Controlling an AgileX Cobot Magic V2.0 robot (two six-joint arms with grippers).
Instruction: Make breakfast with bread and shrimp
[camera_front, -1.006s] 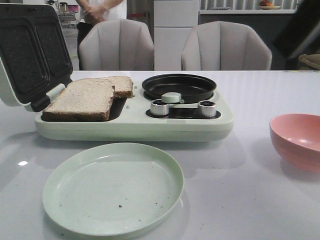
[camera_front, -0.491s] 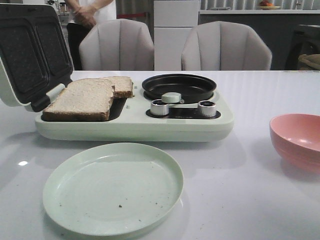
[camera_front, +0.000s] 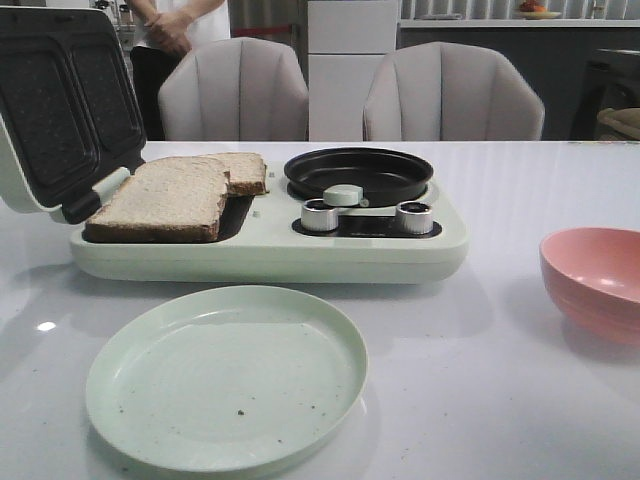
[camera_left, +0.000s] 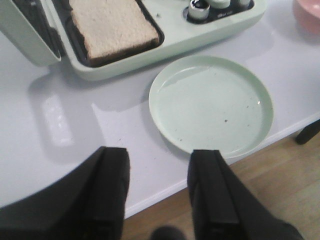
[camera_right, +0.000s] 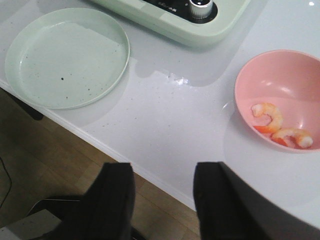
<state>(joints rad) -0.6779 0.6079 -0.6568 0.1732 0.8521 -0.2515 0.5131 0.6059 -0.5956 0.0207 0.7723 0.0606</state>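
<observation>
While bread (camera_front: 165, 198) on griddle, plate (camera_front: 226, 376) in front

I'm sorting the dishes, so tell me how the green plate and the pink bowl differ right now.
The green plate is wide, flat and shallow; the pink bowl is narrower and deep-sided. The plate holds no food, only a few dark specks, while the bowl holds two shrimp. The plate sits in front of the bread on the cooker; the bowl sits off to the robot's right. Both are round and rest on the white table.
</observation>
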